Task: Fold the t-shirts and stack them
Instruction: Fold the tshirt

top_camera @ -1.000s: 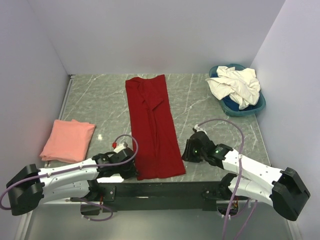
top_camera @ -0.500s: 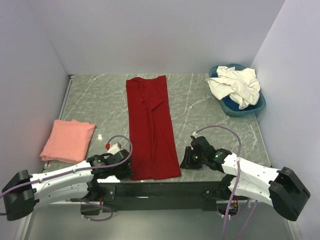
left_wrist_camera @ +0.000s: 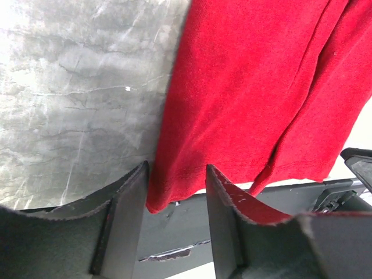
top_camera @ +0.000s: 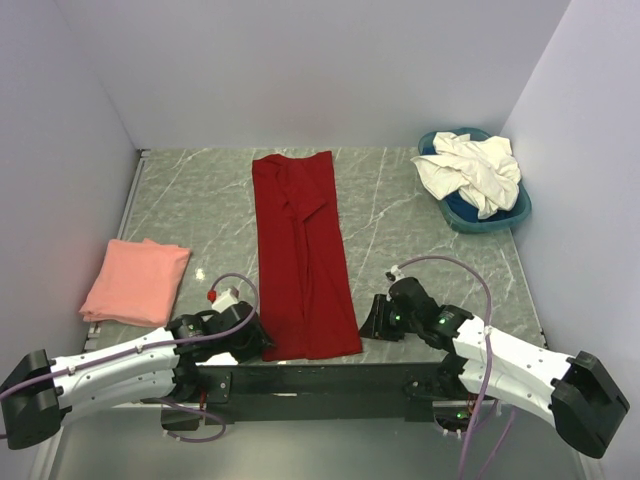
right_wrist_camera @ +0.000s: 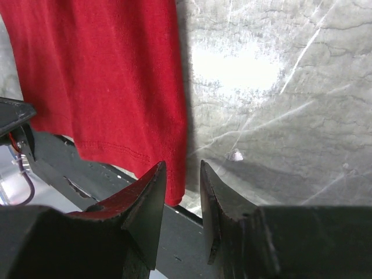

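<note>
A deep red t-shirt, folded into a long strip, lies down the middle of the table, its near hem at the front edge. My left gripper is open at the hem's near-left corner. In the left wrist view that corner of the red shirt hangs between the fingers, not clamped. My right gripper is open with a narrow gap at the near-right corner. In the right wrist view the red shirt's corner lies between the fingertips. A folded salmon-pink shirt lies at the left. Cream-white shirts are heaped at the back right.
The cream shirts fill a round blue basin in the back right corner. The table's dark front edge runs just under both grippers. White walls close in the left, right and back.
The right gripper has edged slightly toward the front edge, and both grippers now straddle the red shirt's near corners. The shirt's near hem has shifted slightly.
</note>
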You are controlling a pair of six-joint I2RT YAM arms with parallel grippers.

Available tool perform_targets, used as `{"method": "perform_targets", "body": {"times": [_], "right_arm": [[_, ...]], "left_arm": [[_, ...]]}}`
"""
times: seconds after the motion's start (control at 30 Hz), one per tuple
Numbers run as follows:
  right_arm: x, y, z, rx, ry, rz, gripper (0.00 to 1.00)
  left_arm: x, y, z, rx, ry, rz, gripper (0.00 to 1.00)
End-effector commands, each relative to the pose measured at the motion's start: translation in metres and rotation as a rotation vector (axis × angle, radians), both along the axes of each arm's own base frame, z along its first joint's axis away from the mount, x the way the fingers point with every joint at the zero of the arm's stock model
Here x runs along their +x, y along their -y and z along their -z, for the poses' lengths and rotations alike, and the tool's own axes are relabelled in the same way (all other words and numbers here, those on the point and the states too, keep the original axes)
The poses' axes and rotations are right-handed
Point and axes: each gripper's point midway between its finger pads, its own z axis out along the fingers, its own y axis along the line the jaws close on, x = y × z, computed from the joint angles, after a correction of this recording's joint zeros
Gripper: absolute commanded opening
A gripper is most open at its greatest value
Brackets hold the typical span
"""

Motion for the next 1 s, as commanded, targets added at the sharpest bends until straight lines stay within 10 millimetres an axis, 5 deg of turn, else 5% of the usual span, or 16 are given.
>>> {"method": "perform_targets", "body": {"times": [0.0, 0.2, 0.97], "right_arm": [[0.005, -0.004, -0.009, 0.021, 0.023, -0.002, 0.37], [-0.001, -0.007, -0.004, 0.036, 0.004, -0.036, 0.37], [-0.021, -0.007, 0.015, 0.041, -0.048, -0.097, 0.37]], "left_arm": [[-0.011, -0.018, 0.015, 0.075, -0.050, -0.013, 0.49], [-0.010, -0.025, 0.005, 0.097, -0.037, -0.027, 0.47], [-0.018, -0.014, 0.027, 0.150, -0.090, 0.063, 0.29]]}}
